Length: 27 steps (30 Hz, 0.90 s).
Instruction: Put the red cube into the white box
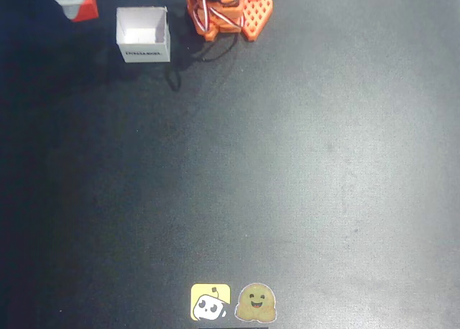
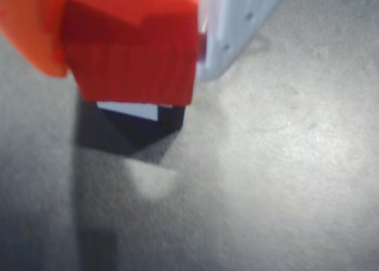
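Red cube (image 2: 133,52) fills the top of the wrist view, wedged between an orange finger (image 2: 29,31) on its left and a pale grey-white finger (image 2: 237,28) on its right, so the gripper (image 2: 127,52) is pinching the cube and both fingers are tight against its sides. Just under the cube's lower edge peeks a strip of white with dark shadow below it; what that strip belongs to can't be told from this close. Beyond that, blurry grey table surface (image 2: 284,182).

Up in the overhead view, the gripper (image 1: 74,2) sits at the top left corner, a grey part above and the red cube (image 1: 88,7) poking out at its right. To its right, near but apart, stands the white box (image 1: 143,34), open side up, dark printed text along its lower wall. Further right, the orange arm base (image 1: 230,9). Two stickers (image 1: 233,302) lie at the bottom edge of the dark table (image 1: 287,164).
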Each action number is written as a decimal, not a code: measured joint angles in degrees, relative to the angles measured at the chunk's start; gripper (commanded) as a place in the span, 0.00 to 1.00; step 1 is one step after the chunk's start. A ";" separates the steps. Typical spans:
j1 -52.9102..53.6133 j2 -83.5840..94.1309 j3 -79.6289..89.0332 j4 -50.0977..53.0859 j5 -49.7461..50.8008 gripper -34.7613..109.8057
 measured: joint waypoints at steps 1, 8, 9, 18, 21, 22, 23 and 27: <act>0.53 0.00 0.44 0.00 0.44 0.24; 0.26 7.12 10.90 0.00 1.05 0.24; -0.35 9.49 13.27 0.00 1.49 0.24; -3.96 24.52 26.19 0.00 1.58 0.24; -3.69 24.79 26.28 0.00 1.41 0.35; -3.69 24.79 26.28 0.00 0.62 0.37; -3.69 24.79 26.28 0.00 0.00 0.37; -3.96 25.05 26.02 0.00 -1.41 0.40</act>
